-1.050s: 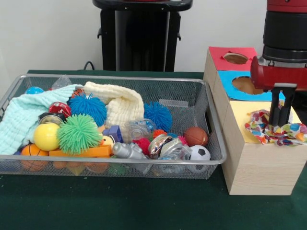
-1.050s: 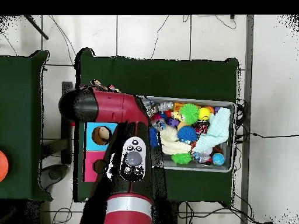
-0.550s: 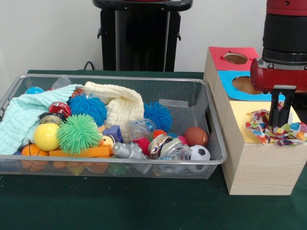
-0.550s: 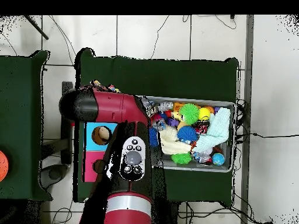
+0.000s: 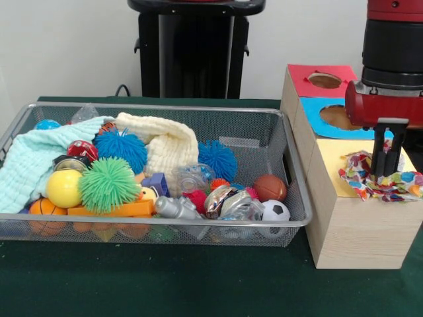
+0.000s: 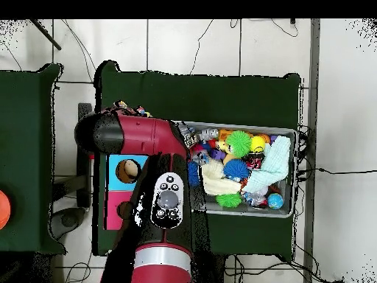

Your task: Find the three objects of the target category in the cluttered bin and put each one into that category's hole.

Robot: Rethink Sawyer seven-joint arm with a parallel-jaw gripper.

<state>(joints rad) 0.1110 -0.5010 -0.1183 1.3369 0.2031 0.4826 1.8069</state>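
A dark green table (image 5: 198,290) stands before a pale wall and carries a wire-mesh bin (image 5: 291,218) and, beside it, a wooden sorting box (image 5: 357,231) with red, blue and yellow top panels. The gripper (image 5: 385,173) hangs over the yellow panel. Its dark fingers (image 5: 379,148) descend into a crumpled multicoloured cloth (image 5: 370,183); whether they pinch it or merely stand in it cannot be told. The cloth lies heaped around and below the fingertips, covering the yellow panel's hole, if there is one, while the red hole (image 5: 324,80) and blue hole (image 5: 340,117) lie open beyond them. The cloth appears light, limp and non-fragile; it will likely drape and snag at an edge, so a pinch on a raised fold near its middle seems best. Well to the side of the fingers, the bin holds a mint towel (image 5: 33,165), a cream knitted cloth (image 5: 165,145), spiky balls in blue (image 5: 121,146) and green (image 5: 108,183), a yellow ball (image 5: 63,188), small basketball (image 5: 269,187) and football (image 5: 275,211), and foil wrappers (image 5: 228,201).
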